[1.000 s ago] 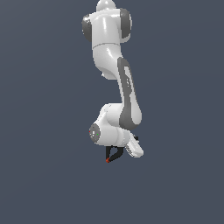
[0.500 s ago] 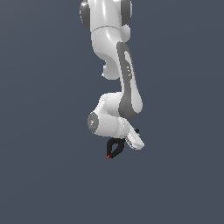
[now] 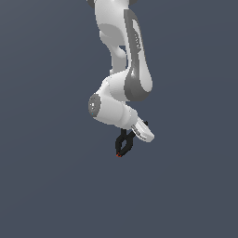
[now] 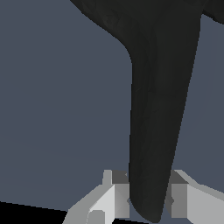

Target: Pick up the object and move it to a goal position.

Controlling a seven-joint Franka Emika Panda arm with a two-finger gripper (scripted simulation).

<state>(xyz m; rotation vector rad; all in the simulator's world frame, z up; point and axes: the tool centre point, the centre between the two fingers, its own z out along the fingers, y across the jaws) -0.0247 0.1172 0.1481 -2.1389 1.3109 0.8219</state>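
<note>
hand (image 3: 132, 136): clamped on one handle of the spring clamp (image 3: 123, 144) | clamp: hangs just below the fingers (image 4: 181, 199), red tip lowest | carry step: keep the squeeze steady, move smoothly so it can't swing loose

Black clamp (image 3: 123, 143) with red-orange tip; white and grey arm (image 3: 122, 69).

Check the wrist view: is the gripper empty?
No, a black clamp handle sits squeezed between the gripper fingers.

Matt black clamp (image 3: 124, 143), glossy white arm (image 3: 116, 100)
</note>
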